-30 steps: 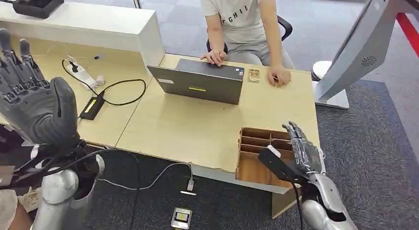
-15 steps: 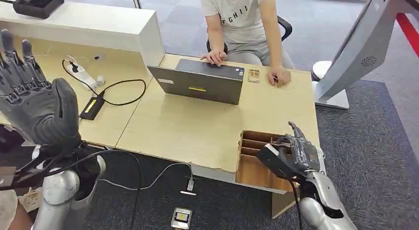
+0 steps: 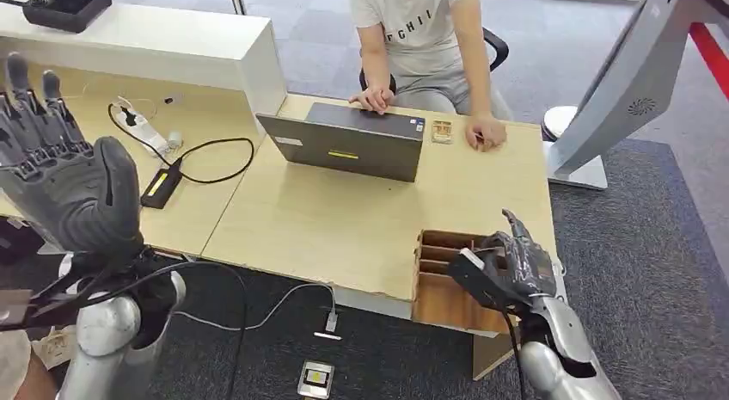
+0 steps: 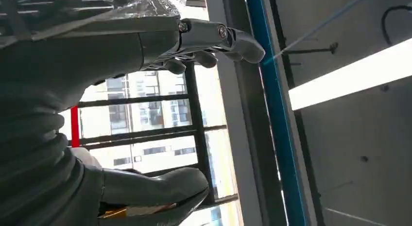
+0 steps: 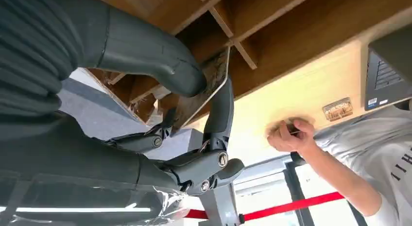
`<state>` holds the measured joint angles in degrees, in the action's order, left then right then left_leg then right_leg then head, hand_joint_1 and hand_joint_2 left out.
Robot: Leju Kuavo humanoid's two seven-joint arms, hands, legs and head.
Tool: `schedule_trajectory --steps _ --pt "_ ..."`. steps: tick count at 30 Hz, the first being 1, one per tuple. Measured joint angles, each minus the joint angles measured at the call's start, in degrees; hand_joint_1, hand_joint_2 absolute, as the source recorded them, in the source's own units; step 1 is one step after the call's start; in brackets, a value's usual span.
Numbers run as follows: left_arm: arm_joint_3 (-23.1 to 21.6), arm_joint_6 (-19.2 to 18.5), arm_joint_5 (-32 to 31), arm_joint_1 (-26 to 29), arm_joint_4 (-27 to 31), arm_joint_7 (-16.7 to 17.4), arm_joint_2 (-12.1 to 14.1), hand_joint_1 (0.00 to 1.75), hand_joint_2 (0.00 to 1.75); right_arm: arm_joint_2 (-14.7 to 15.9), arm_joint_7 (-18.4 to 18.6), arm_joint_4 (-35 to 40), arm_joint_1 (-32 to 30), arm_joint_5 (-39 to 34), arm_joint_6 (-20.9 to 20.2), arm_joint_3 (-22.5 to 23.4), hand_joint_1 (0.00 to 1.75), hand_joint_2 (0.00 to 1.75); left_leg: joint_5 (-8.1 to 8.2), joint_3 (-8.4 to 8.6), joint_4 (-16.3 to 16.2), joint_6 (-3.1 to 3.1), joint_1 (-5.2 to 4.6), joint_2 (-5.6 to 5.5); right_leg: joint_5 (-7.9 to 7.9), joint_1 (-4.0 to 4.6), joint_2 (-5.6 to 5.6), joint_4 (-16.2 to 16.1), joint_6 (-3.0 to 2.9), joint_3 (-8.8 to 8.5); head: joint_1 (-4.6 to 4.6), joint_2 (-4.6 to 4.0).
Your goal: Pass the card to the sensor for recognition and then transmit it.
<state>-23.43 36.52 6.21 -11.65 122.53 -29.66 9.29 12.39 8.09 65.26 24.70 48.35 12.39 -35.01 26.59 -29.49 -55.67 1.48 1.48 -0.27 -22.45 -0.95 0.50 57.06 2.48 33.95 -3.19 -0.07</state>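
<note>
My right hand (image 3: 507,269) reaches into the open wooden compartment box (image 3: 438,301) at the desk's near right corner. In the right wrist view its thumb (image 5: 160,60) and a dark finger (image 5: 221,109) pinch a thin card (image 5: 206,85) with a brownish face, still among the box's dividers. My left hand (image 3: 73,189) is raised at the left with its fingers spread and nothing in it. A small tan device (image 3: 442,131) lies on the desk beside the laptop, near the person's hand.
A person (image 3: 421,39) sits across the desk with one hand on a grey laptop (image 3: 352,142). A power adapter with cables (image 3: 159,185) lies at the left, below a white raised shelf (image 3: 155,43). A grey stand (image 3: 627,82) rises at the right.
My right hand's fingers have curled in over the box and closed on the card. The left hand has hardly moved.
</note>
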Motion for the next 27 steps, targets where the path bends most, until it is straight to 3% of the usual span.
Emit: schedule_trajectory --steps 6,11,19,27 --pt "-0.02 0.33 -0.42 0.00 -0.04 -0.02 -0.07 0.00 1.75 0.28 0.44 3.44 0.61 1.75 4.42 1.20 1.75 1.75 0.00 0.00 -0.01 0.00 -0.01 0.01 0.01 0.00 0.01 0.00 0.00 0.01 0.00 0.00" --pt "0.04 0.52 -0.81 0.29 -0.04 -0.02 -0.15 0.00 1.75 1.05 0.90 10.57 1.96 4.35 6.47 3.12 1.75 1.75 0.00 0.01 -0.02 0.00 -0.01 0.01 0.01 -0.01 0.02 0.00 0.00 0.01 0.00 0.00" --pt "0.07 0.96 -0.92 0.72 -0.04 -0.63 -0.24 0.00 1.75 1.55 0.64 20.67 4.35 4.55 7.71 4.55 1.75 1.75 0.00 0.01 -0.01 0.00 -0.01 0.01 0.01 0.00 0.02 0.00 0.00 0.00 0.00 0.00" --pt "0.00 0.44 0.48 0.18 -0.33 -1.92 -0.59 0.00 1.75 0.39 -2.14 20.24 10.42 0.26 7.39 3.80 1.75 1.75 -0.02 -0.02 -0.01 0.00 -0.01 0.01 0.04 -0.01 0.02 0.01 0.00 0.00 0.02 0.00"
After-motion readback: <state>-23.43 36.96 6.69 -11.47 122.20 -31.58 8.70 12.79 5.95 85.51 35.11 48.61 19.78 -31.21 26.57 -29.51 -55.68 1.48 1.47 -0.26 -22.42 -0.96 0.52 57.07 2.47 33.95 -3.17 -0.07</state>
